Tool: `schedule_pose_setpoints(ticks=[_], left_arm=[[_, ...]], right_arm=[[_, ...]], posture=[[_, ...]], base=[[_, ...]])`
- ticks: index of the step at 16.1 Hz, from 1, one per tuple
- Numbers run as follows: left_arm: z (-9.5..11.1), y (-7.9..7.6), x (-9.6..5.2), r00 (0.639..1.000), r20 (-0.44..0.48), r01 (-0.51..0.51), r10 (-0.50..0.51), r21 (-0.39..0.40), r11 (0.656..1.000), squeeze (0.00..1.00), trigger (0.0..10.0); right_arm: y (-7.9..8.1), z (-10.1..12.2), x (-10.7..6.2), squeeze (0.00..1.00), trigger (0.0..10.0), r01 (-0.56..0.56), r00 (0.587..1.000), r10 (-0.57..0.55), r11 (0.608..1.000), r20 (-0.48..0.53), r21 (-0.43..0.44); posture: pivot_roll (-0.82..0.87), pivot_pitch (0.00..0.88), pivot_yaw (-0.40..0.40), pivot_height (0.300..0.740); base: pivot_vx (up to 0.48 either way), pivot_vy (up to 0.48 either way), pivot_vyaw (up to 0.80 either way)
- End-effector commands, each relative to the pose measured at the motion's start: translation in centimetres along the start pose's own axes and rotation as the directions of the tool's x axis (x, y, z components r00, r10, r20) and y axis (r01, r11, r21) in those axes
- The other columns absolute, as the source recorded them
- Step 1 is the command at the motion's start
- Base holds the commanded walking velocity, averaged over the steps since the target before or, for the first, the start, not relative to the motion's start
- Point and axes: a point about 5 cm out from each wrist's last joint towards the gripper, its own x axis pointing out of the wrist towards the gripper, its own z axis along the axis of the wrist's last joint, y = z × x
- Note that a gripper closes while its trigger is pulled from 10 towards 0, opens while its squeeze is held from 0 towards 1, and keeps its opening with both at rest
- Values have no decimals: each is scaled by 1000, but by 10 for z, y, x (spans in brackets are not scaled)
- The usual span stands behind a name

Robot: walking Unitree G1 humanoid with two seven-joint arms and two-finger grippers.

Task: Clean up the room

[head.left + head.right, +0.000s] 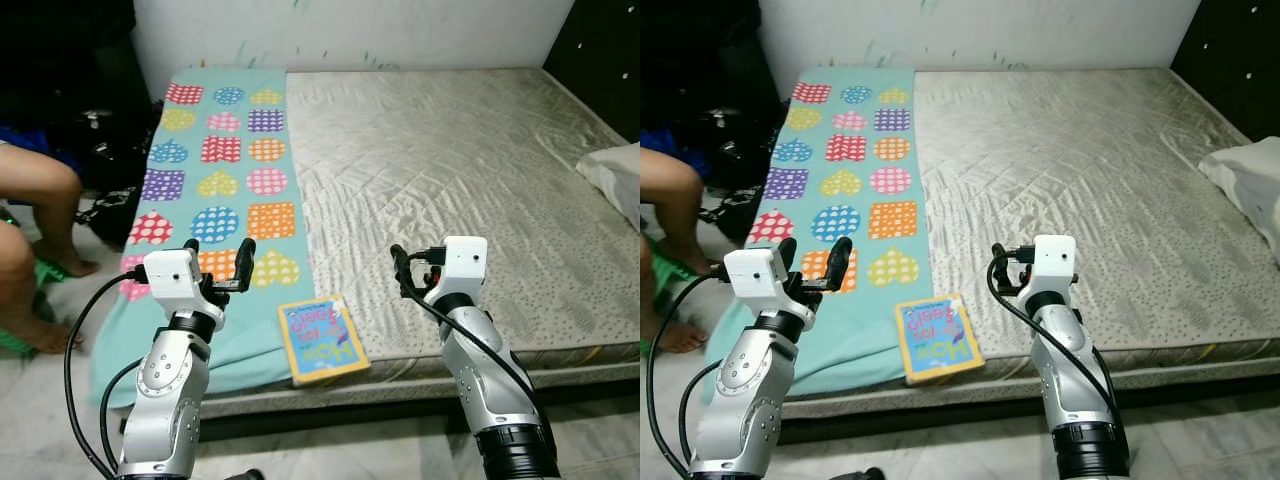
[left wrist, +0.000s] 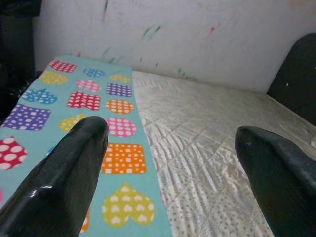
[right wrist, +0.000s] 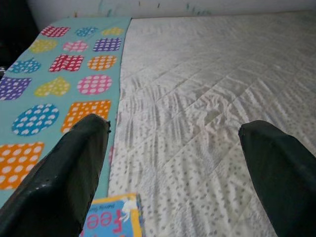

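Note:
A thin children's book (image 1: pixel 322 338) with a blue cover and yellow border lies at the front edge of the grey quilted mattress (image 1: pixel 450 170), partly on a teal blanket (image 1: pixel 215 180) printed with coloured hearts and squares. My left gripper (image 1: pixel 218 262) hovers open above the blanket's near end, to the left of the book, with nothing between its fingers. To the right of the book, my right gripper (image 1: pixel 402 268) is held open over the mattress and is also empty. The right wrist view catches the book's corner (image 3: pixel 111 219) just below the fingers.
A person's bare legs (image 1: pixel 40 210) are at the left beside the bed, with a black bag (image 1: pixel 105 150) on the floor behind them. A white pillow (image 1: pixel 615 175) lies at the mattress's right edge. A dark headboard (image 1: pixel 605 40) stands at the far right.

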Motion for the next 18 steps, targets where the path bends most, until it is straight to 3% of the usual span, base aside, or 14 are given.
schedule_pose_setpoints(ticks=[1,9,16,18], left_arm=[[-1,1,-2,1000,-4,3,-3,9,1000,0,10000],[-1,1,-2,1000,-10,1,-1,11,1000,0,10000],[-4,4,-1,999,-31,-32,31,-4,999,0,10000],[-4,3,-1,999,-33,-35,35,-3,999,0,10000]], right_arm=[[-3,3,0,0,10000,14,1000,-14,1000,15,7],[-4,0,-1,0,10000,27,1000,-27,1000,5,15],[-7,-1,-2,0,10000,38,999,-38,999,-1,9],[-8,-2,-2,0,10000,37,999,-37,999,-5,6]], posture=[[-31,91,-17,740],[-30,99,-14,740],[-32,106,-16,740],[-32,108,-19,740]], base=[[292,0,0],[292,0,-313],[0,0,0],[0,0,-622]])
